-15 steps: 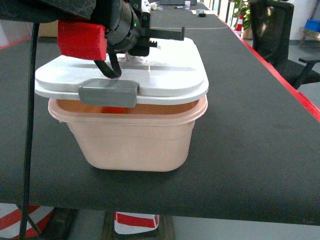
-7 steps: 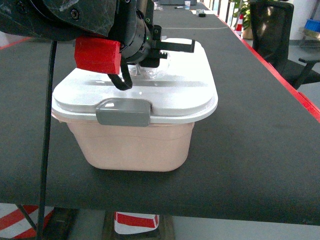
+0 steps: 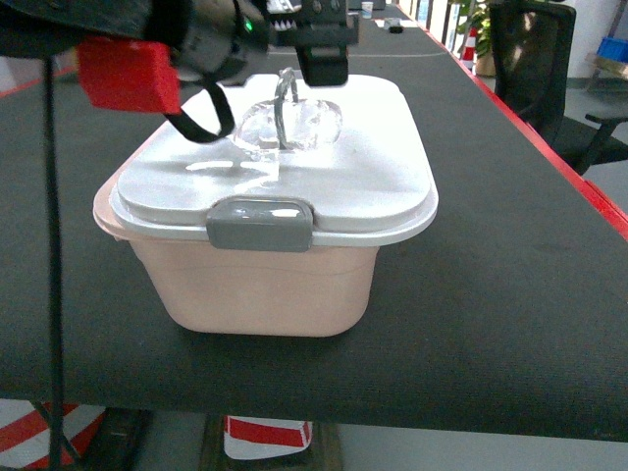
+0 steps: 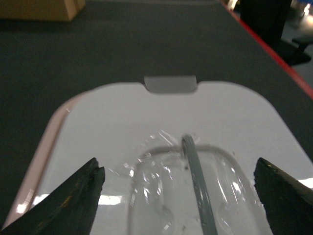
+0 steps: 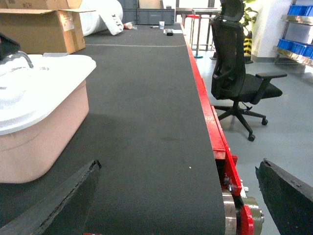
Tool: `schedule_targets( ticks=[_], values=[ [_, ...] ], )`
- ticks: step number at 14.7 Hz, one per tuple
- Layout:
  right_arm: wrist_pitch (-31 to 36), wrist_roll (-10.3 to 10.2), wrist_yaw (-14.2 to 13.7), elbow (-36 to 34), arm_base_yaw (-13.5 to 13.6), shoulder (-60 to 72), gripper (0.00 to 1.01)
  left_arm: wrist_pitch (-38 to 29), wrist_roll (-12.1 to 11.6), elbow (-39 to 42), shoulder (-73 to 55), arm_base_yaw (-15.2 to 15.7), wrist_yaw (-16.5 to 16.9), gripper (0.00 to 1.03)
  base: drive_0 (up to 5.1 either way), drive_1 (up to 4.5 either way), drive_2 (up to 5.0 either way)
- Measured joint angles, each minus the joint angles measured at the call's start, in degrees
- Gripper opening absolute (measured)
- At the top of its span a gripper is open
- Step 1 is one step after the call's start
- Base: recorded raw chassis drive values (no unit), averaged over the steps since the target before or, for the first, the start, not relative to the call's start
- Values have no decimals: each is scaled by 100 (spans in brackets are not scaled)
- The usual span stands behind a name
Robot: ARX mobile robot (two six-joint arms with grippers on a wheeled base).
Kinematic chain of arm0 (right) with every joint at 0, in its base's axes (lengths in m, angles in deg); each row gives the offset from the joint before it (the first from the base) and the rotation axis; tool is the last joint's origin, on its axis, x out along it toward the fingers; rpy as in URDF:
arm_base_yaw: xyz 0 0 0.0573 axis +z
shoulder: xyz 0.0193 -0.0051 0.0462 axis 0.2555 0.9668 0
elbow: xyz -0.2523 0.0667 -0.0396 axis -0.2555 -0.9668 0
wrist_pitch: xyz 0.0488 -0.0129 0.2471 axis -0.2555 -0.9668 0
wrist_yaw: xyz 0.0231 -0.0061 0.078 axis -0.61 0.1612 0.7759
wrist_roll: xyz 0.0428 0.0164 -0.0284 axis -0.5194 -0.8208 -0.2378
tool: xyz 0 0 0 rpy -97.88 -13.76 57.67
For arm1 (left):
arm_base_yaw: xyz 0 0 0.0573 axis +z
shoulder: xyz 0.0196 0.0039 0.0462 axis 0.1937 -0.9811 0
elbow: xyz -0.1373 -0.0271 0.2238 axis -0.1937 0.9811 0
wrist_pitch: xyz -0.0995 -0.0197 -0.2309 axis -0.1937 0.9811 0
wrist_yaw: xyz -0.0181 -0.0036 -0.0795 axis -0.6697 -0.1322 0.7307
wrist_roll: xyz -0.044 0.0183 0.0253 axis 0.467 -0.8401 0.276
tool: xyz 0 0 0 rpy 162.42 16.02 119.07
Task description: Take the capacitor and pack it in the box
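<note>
The pale pink box [image 3: 265, 289] stands on the black belt with its white lid [image 3: 373, 167] seated on the rim and the grey latch [image 3: 260, 224] facing me. A thin grey handle [image 3: 285, 103] stands upright in the lid's clear recess. My left gripper [image 3: 312, 39] hovers open just above and behind the handle. In the left wrist view the left gripper [image 4: 177, 169] straddles the handle [image 4: 198, 186] without touching it. My right gripper [image 5: 178, 166] is open and holds nothing, low over the belt to the right of the box [image 5: 44, 142]. The capacitor is hidden.
The belt's red edge [image 5: 210, 122] runs along the right side. A black office chair [image 5: 234, 73] stands beyond it on the floor. A brown cardboard carton [image 5: 44, 29] sits far back on the left.
The lid, raised and offset over the box a second ago, has shifted and dropped flat onto the rim. My left gripper has lifted away from the lid, leaving the handle standing.
</note>
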Motion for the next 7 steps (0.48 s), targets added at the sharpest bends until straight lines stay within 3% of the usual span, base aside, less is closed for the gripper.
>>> schedule_targets(
  ticks=[1, 2, 5, 7],
  values=[
    [0, 0, 0, 0, 0, 0, 98, -208, -7, 170, 264, 116, 22, 99, 0, 0, 0],
    [0, 0, 0, 0, 0, 0, 98, -391, -4, 313, 490, 229, 92, 100, 0, 0, 0],
    [0, 0, 0, 0, 0, 0, 98, -1912, -181, 1692, 1943, 866, 966, 98, 0, 0, 0],
    [2, 0, 0, 0, 0, 0, 98, -2221, -245, 2122, 2277, 988, 1167, 98, 0, 0, 0]
  ],
)
